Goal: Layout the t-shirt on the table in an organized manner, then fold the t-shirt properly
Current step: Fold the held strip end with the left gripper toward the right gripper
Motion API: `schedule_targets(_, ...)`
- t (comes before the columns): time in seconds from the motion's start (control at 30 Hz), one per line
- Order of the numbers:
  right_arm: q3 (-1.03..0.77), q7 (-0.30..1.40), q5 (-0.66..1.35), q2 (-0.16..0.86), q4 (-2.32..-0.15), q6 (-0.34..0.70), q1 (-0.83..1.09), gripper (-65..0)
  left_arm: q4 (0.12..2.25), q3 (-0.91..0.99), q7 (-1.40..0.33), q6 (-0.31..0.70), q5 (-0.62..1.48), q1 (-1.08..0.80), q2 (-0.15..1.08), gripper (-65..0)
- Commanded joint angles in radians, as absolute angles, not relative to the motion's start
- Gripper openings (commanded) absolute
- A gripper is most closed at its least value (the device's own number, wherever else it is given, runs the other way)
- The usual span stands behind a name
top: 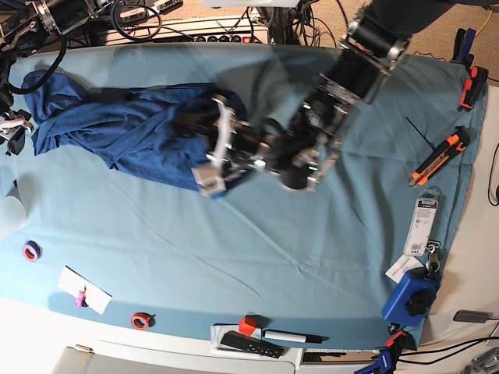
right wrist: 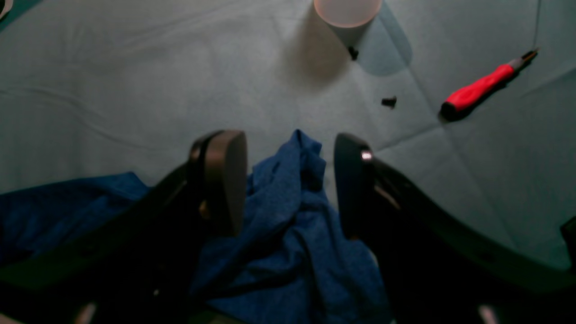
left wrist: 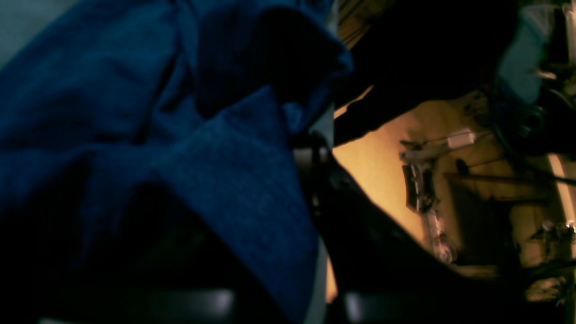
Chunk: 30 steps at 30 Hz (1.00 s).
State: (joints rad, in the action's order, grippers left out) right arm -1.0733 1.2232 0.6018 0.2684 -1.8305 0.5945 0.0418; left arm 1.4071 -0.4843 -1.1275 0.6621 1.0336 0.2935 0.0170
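Across the upper-left part of the bench (top: pixel 234 257) in the base view, the t-shirt (top: pixel 117 125) lies bunched in a long crumpled rope, not spread at all. Layout step isn't done, by my read.

Left gripper (top: pixel 214 152) sits at the shirt's right end with its fingers narrow. The left wrist view is full of draped navy knit, so it looks pinched on a fold of the t-shirt (the contact point itself is too dark to confirm).

Right gripper (right wrist: pixel 288 180) has its fingers (right wrist: pixel 225 180) partly open, straddling a raised peak of the shirt. They hold nothing.

Handling: soft, light, floppy knit. It will sag and drag and won't keep any shape, and the layers are likely to cling and come up together. I'd pinch a single layer at a hem corner or shoulder seam, not the middle of the bundle, then pull the two ends apart to flatten it.

Pale cup (right wrist: pixel 346 11) and red-handled tool (right wrist: pixel 481 85) lie beyond the right fingers, well apart from the shirt.
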Motion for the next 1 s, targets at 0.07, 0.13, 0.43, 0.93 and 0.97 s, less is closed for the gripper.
schedule_targets(0.07,-1.075,1.201,0.616,0.294,-1.848,0.594,0.039,-34.1,1.425,-0.516,-1.031,0.643,0.962,0.316,-0.031,-65.0)
schedule_targets(0.13,-1.075,1.201,0.616,0.294,-1.848,0.594,0.039,-34.1,1.424,-0.53,-0.986,0.64,0.876,0.316,-0.052,-65.0)
schedule_targets(0.43,-1.075,1.201,0.616,0.294,-1.848,0.594,0.039,-34.1,1.424,-0.575,-0.905,0.543,0.642,0.316,-0.072,-65.0)
schedule_targets(0.93,-1.075,1.201,0.617,0.294,-1.848,0.594,0.039,-34.1,1.424,-0.725,-0.837,0.542,0.649,0.316,-0.089,-35.1)
schedule_targets(0.97,-1.075,1.201,0.617,0.294,-1.848,0.594,0.039,-34.1,1.424,-0.74,-0.836,0.542,0.64,0.316,-0.098,-35.1)
